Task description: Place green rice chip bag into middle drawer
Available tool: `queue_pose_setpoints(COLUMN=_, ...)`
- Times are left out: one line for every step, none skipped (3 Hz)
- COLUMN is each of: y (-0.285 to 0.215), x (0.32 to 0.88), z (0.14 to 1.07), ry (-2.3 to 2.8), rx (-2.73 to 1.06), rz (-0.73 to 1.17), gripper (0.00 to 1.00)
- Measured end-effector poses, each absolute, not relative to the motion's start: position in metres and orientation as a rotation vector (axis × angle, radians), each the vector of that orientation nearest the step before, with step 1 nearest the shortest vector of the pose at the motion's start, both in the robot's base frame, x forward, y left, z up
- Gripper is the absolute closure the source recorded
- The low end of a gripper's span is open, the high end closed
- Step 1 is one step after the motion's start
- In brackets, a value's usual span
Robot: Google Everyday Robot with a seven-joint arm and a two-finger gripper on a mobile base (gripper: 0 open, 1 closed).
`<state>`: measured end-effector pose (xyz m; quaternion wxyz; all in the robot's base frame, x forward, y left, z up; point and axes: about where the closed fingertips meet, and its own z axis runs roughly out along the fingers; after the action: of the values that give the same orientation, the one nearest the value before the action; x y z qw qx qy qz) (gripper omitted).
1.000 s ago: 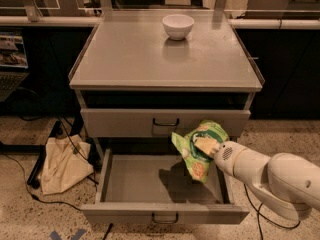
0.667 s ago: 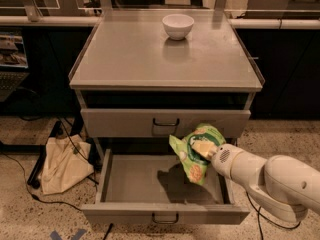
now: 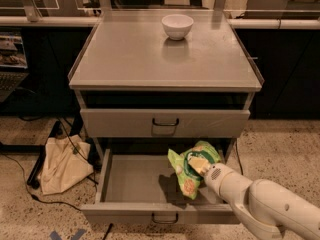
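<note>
Grey metal surrounds the scene: the middle drawer (image 3: 135, 181) stands pulled open. Above the drawer's right part hangs the green rice chip bag (image 3: 191, 170), lifted off the drawer floor, where its shadow falls. The hand (image 3: 203, 167) is at the bag's right side, clenched on the bag, and its white arm (image 3: 260, 206) reaches in over the drawer's front right corner. Just above the drawer is a like grey drawer (image 3: 115, 123), pushed in. Higher up, a white bowl (image 3: 177, 26) sits on the worktop (image 3: 145, 59). Left of the drawer, a tan cloth bag (image 3: 62, 165) lies on the floor.
</note>
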<state>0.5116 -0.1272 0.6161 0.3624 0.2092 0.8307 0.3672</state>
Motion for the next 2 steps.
queue_pose_setpoints(y=-0.129, x=0.52, z=0.572, ry=2.098, rx=0.614, rz=0.897, gripper=1.0)
queue_pose_setpoints(y=-0.133, x=0.532, z=0.532, ry=2.089, rx=0.692, rz=0.848, gripper=1.0)
